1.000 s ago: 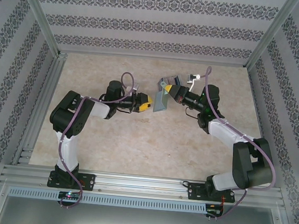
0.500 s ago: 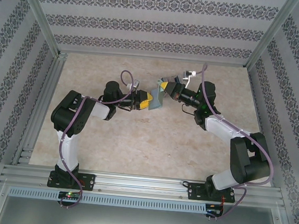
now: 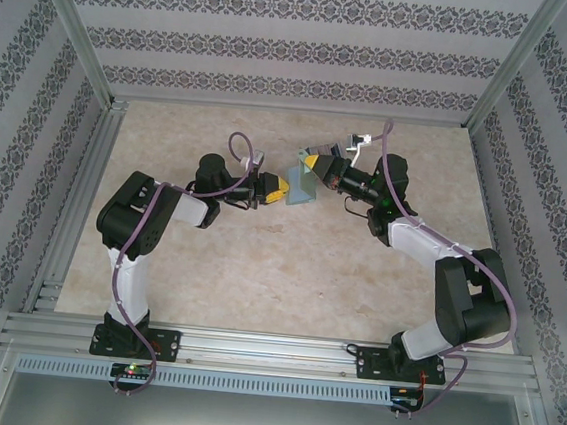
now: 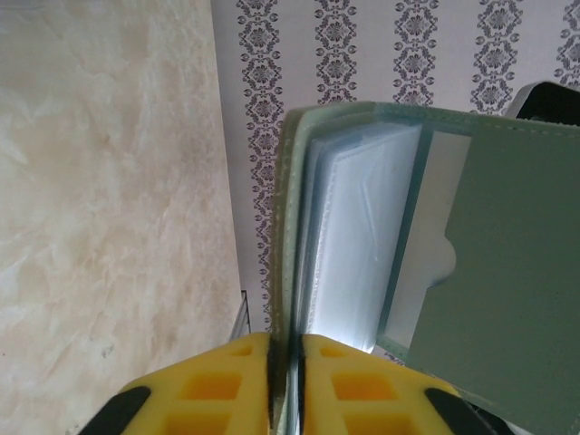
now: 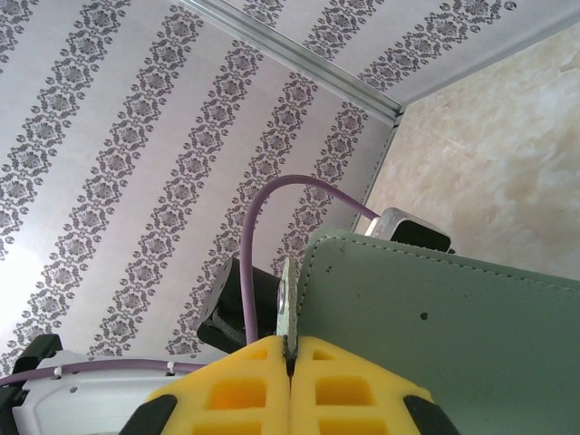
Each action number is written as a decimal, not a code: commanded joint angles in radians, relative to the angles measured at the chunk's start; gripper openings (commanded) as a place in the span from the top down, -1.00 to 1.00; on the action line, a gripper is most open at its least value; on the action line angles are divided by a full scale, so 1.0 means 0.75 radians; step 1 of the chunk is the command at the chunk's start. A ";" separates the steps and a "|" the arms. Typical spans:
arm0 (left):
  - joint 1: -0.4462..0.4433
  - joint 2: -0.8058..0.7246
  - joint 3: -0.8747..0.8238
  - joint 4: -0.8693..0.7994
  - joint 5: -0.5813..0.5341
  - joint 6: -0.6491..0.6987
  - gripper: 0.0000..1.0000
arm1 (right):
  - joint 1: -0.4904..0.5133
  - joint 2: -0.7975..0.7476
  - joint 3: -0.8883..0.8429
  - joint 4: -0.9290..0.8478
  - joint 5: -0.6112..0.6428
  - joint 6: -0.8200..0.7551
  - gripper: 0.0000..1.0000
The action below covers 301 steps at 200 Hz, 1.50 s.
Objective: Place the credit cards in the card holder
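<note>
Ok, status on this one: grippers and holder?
Left gripper shut on holder panel edge. Right gripper shut on its cover edge. It hangs open, aloft between them. Nothing blocking.

Arms reach inward, left gripper (image 3: pixel 284 189) and right gripper (image 3: pixel 313 162) clamped.

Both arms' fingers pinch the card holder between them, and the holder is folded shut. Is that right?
No. The left fingers and right fingers do pinch the card holder, but it is open: the left wrist view shows its panels spread, clear sleeves between.
</note>
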 commanded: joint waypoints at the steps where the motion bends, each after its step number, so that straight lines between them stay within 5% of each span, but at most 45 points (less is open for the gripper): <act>1: 0.009 0.001 0.028 0.047 0.023 0.030 0.80 | 0.006 0.001 0.009 0.078 -0.009 -0.011 1.00; 37: 0.009 -0.014 0.035 -0.001 0.027 0.060 1.00 | -0.017 0.013 -0.009 0.081 -0.009 -0.011 1.00; 80: 0.057 -0.100 0.027 -0.234 0.048 0.208 1.00 | -0.064 0.025 -0.093 -0.016 0.045 -0.063 0.99; 98: 0.076 -0.192 0.062 -0.643 0.042 0.481 1.00 | -0.063 0.056 -0.115 -0.159 0.050 -0.146 0.96; 128: 0.071 -0.328 0.285 -1.736 -0.124 1.172 1.00 | -0.028 0.166 -0.127 -0.367 0.037 -0.288 0.89; 171: 0.037 -0.282 0.504 -2.385 -0.368 1.472 1.00 | 0.074 0.437 -0.064 -0.374 -0.048 -0.265 0.84; 211: -0.002 -0.223 0.511 -2.433 -0.483 1.495 1.00 | 0.080 0.490 -0.041 -0.413 -0.031 -0.274 0.71; 230: -0.002 -0.236 0.477 -2.398 -0.568 1.477 1.00 | 0.032 0.420 -0.065 -0.503 0.026 -0.326 0.40; 264: -0.001 -0.349 0.293 -2.165 -0.622 1.386 1.00 | -0.017 0.239 -0.037 -0.853 0.199 -0.539 0.27; 301: 0.000 -0.502 0.078 -1.841 -0.628 1.217 1.00 | 0.089 0.108 0.092 -1.103 0.285 -0.676 0.26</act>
